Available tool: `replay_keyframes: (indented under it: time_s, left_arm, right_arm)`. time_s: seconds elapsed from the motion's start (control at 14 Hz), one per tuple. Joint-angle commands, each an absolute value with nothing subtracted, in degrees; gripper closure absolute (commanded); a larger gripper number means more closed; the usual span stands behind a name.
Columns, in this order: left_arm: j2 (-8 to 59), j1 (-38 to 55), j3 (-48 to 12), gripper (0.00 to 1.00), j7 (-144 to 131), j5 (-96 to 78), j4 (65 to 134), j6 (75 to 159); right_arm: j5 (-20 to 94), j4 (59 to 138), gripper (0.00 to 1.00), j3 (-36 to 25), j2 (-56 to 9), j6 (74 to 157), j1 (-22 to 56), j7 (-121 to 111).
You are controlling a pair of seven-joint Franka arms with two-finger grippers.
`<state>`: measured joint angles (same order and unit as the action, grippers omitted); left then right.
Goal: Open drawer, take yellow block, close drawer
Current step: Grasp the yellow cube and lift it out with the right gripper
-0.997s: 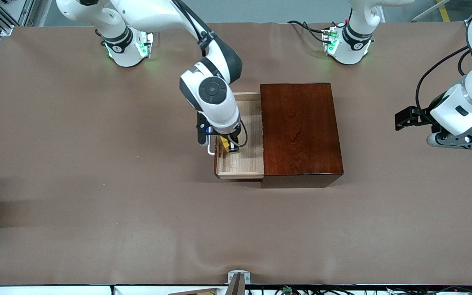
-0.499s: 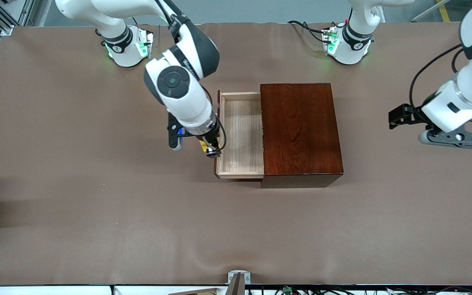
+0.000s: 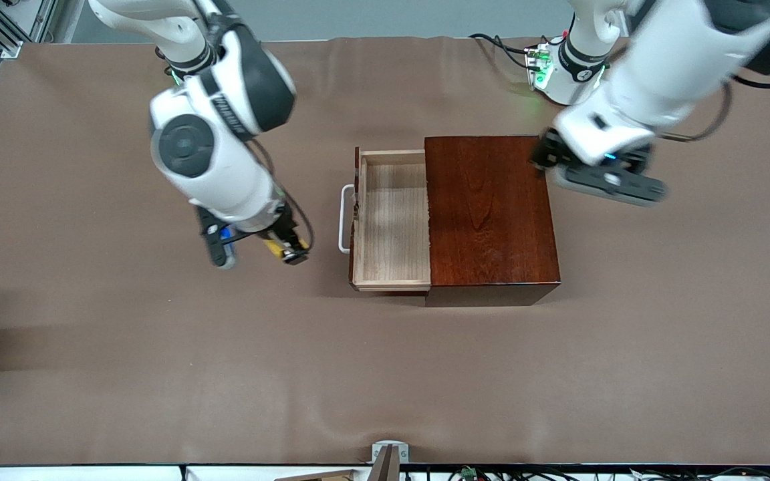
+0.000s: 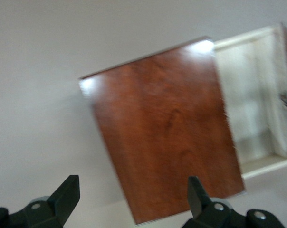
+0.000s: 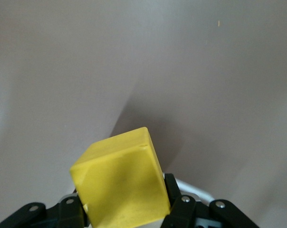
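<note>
You have a table (image 3: 91, 374) covered in a matte brown sheet with soft wrinkles, filling almost the whole front frame. At centre sits the glossy reddish-brown wooden box (image 3: 488, 214), rectangular with visible grain and a bright sheen. Its drawer (image 3: 393, 227) stands pulled out toward the right arm's end of the table, showing a pale, finely ribbed light-wood inside with nothing lying in it. A white U-shaped bar handle (image 3: 343, 219) sits on the drawer front.

Your right arm's smooth white casing carries dark bands. The right gripper (image 3: 283, 248) hangs over bare table at centre left of the front frame, beside the drawer front and apart from it. Its jaws are pinching the yellow block (image 5: 120, 185), a small plain-faced cube with crisp edges, held tilted.

Your left gripper (image 4: 131, 202) hovers over the box's edge at the left arm's end, upper right in the front frame, jaws spread wide with nothing between them.
</note>
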<state>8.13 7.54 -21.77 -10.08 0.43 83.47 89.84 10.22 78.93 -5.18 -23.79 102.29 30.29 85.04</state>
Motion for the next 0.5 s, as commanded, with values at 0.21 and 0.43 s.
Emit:
replay_keyframes:
  time_s: [0.21, 0.43]
  left_arm:
    - [12.4, 14.5, -28.6, 0.00, -10.4, 0.7, 83.4, 93.3]
    - [16.4, 20.5, -28.7, 0.00, -9.4, 7.8, 83.2, 98.8]
  right_arm:
    - [10.3, 81.8, 1.00, -4.7, -21.8, 98.8, 22.9, 58.4]
    - [10.0, 82.4, 1.00, -4.7, -22.4, 98.1, 17.5, 40.9]
